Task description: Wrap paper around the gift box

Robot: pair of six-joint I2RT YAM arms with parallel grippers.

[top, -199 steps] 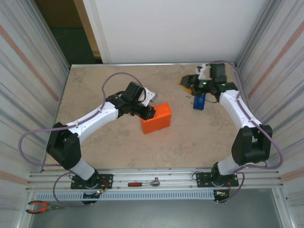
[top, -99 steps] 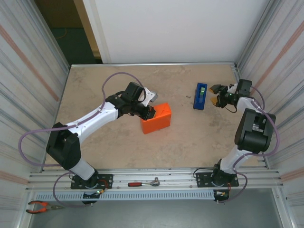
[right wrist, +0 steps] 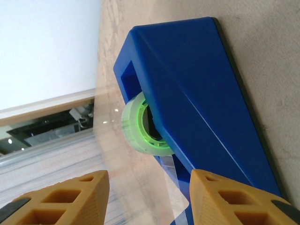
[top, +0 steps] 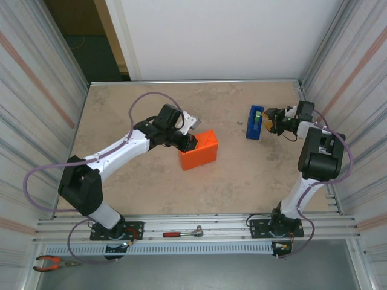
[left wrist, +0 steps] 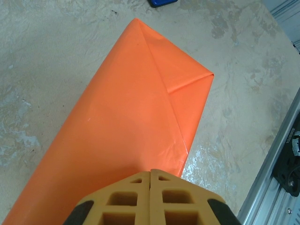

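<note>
The paper (top: pixel 198 150) lies folded into a box shape at mid-worktop, with the closed left claw (left wrist: pixel 150 187) pressing on its end. The right claw (right wrist: pixel 147 197), jaws apart, has swung round and edged up to the tape dispenser (top: pixel 255 122), probably to fetch tape for the seam. The worktop (top: pixel 121 115) is mottled beige, with ribbed metal walls (top: pixel 36 90) around it.

1. The paper (left wrist: pixel 131 117) is plain bright orange, with no pattern.
2. Beneath the paper, the tabletop (top: pixel 151 181) is beige with mottled grey marbling.
3. Right of the paper, the tape dispenser (right wrist: pixel 197 89) is deep blue; its tape roll (right wrist: pixel 140 124) has a bright green core.
4. Over the paper, the left gripper (left wrist: pixel 150 178) is mustard-tan with black outer edges.
5. Nearward of the paper, the ratchet (top: pixel 183 232) has a red handle.
</note>
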